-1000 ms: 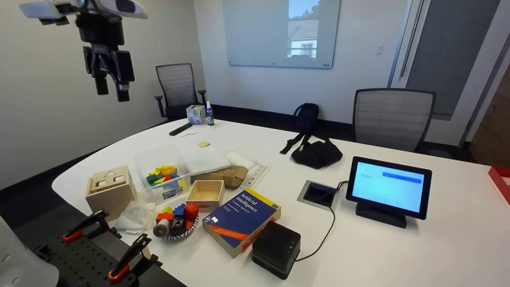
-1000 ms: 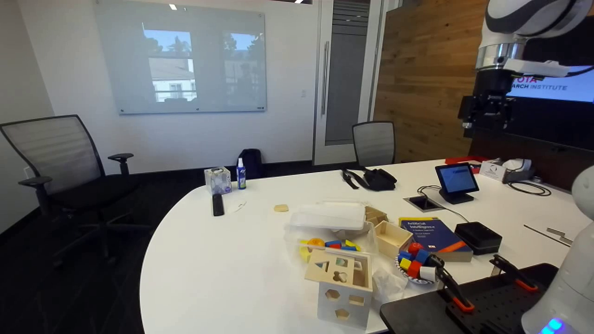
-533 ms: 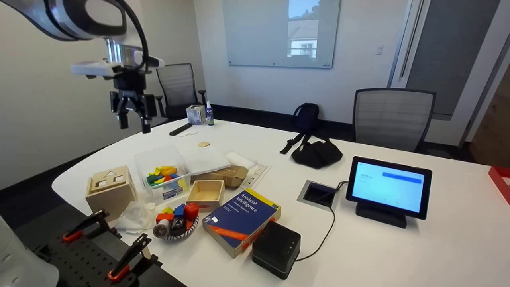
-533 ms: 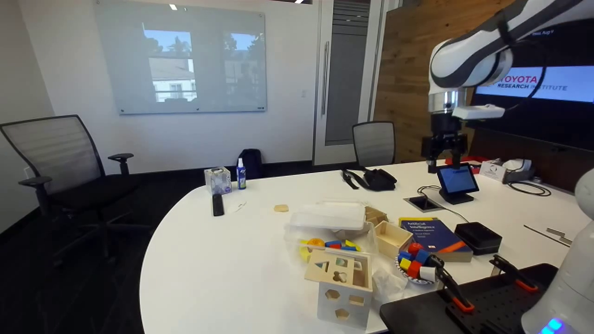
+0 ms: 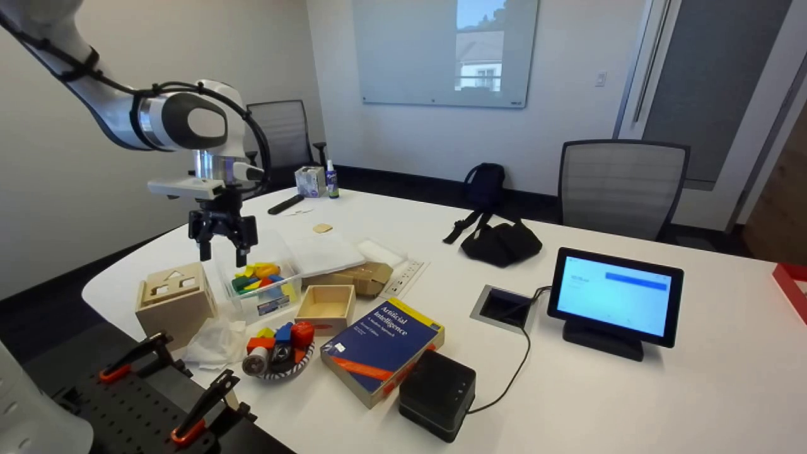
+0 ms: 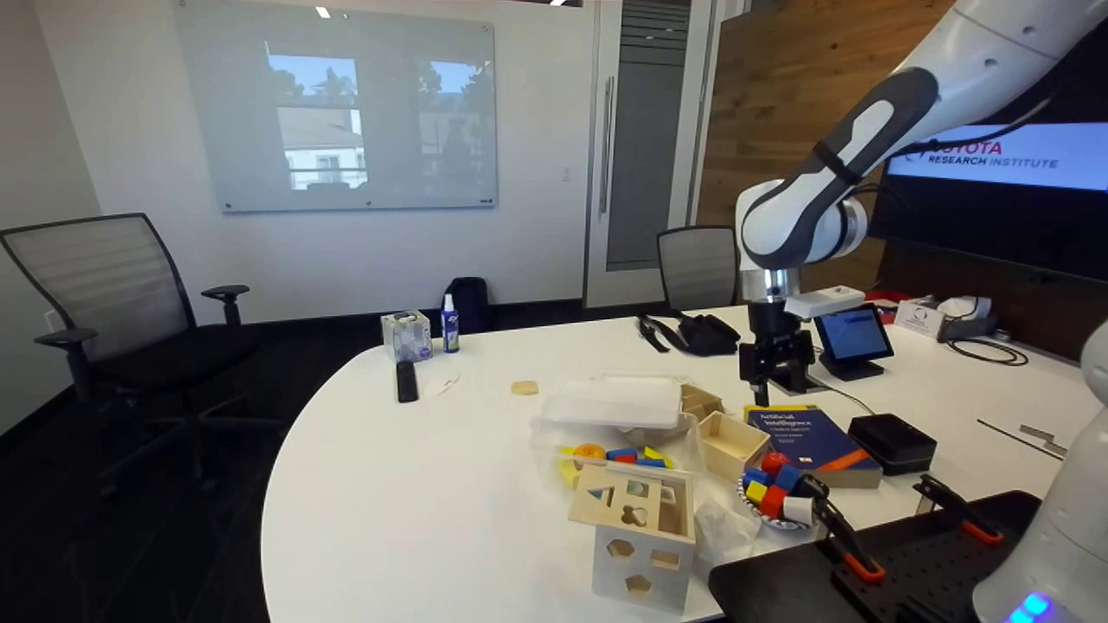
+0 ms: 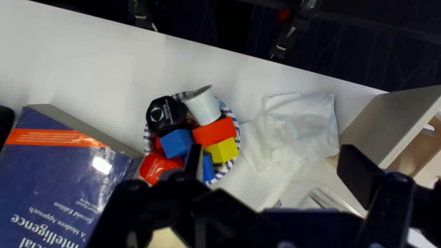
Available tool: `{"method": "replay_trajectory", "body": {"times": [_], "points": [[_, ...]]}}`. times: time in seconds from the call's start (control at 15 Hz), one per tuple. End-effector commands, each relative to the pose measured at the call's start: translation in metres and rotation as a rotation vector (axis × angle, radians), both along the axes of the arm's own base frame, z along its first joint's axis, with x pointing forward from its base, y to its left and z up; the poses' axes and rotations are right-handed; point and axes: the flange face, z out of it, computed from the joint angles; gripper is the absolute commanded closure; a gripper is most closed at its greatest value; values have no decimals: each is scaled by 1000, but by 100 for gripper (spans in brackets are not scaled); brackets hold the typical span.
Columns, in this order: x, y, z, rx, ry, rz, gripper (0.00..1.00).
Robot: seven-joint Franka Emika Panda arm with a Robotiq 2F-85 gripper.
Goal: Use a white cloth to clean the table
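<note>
One white bench (image 6: pixel 415 493) spreads beneath two fingers (image 7: pixel 356 168), parted wide. In the wrist view, one wooden shape box (image 7: pixel 392 125) stands past one finger, one blue book (image 7: pixel 55 175) lies past the other, one crumpled white cloth (image 7: pixel 293 134) lies on the bench, seen between them, and one striped bowl (image 7: pixel 226 110), partly behind a finger, holds one white cup (image 7: pixel 205 108) and one yellow block (image 7: pixel 222 151).

My wrist view crops the Artificial Intelligence textbook (image 7: pixel 51 172) and wooden shape sorter (image 7: pixel 379 124), and my gripper (image 7: pixel 271 153) hides part of the plastic bin (image 7: pixel 303 194). In an exterior view, the right edge cuts off the red tray (image 5: pixel 792 289) and white conference table (image 5: pixel 725 384); the spray bottle (image 5: pixel 332 183) is too small to read.
</note>
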Motion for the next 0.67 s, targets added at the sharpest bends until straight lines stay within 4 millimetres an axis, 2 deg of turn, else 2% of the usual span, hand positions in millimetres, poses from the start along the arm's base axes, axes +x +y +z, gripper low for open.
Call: {"method": "replay_trajectory", "body": {"times": [0.0, 0.4, 0.6], "points": [[-6, 25, -37, -27, 23, 31, 0], [-15, 47, -105, -75, 56, 70, 0], [-16, 56, -131, -85, 66, 97, 0]]}}
